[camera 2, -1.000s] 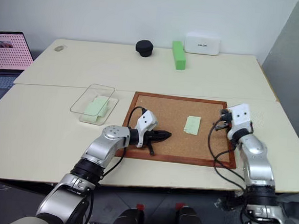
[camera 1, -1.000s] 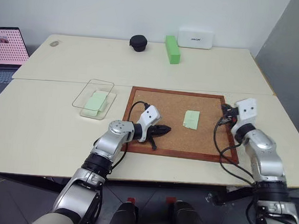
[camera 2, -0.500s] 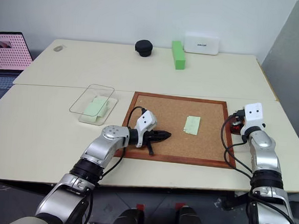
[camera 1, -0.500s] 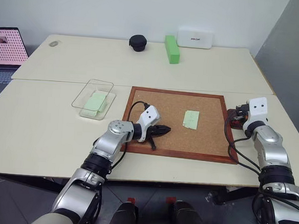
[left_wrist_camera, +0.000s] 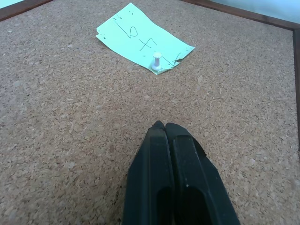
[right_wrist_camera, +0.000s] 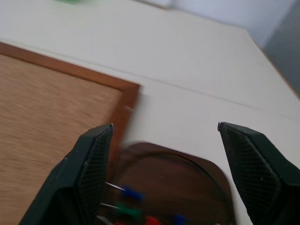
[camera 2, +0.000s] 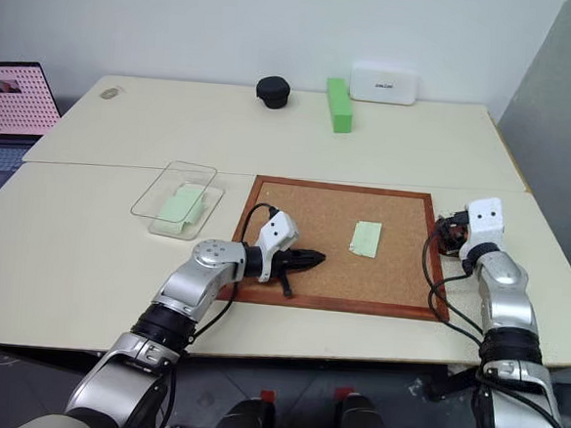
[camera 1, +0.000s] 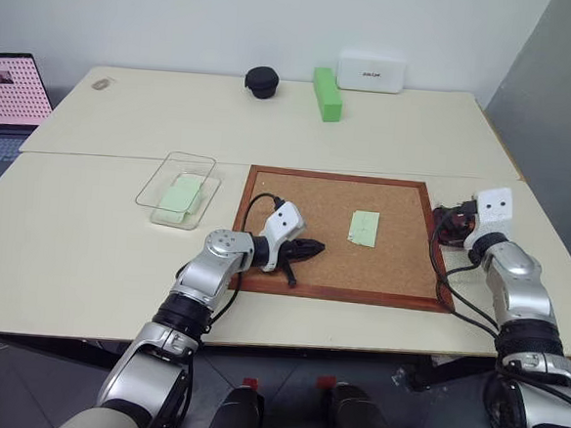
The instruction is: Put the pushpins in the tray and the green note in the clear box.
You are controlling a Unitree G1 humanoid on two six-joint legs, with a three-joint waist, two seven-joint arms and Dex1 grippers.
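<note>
The left tool (camera 1: pixel 315 246) is hovering over the cork board (camera 1: pixel 399 271) with its two black fingers pressed together and nothing between them, pointing across the cork toward the green note (left_wrist_camera: pixel 140 39), which is lying flat a little ahead of its tip with a pale pushpin (left_wrist_camera: pixel 156 60) standing in its near edge. Off to that tool's left, a clear box (camera 1: pixel 148 193) is sitting on the bench (camera 1: pixel 67 248), already holding a green slip. To the right, the right tool (right_wrist_camera: pixel 164 164) is spreading its fingers wide just above the tray (right_wrist_camera: pixel 197 183), which is sitting on the bench just beside the board's right frame; several pushpins (right_wrist_camera: pixel 133 206) with blue, green and red heads are lying in the tray below and between the fingers, and nothing is caught in them. The step in hand looks like a pin drop, so this tool should be lifting straight up before swinging back, to avoid nudging the tray. For the last pin, the tool should be pulling upright so the paper is not tearing.
</note>
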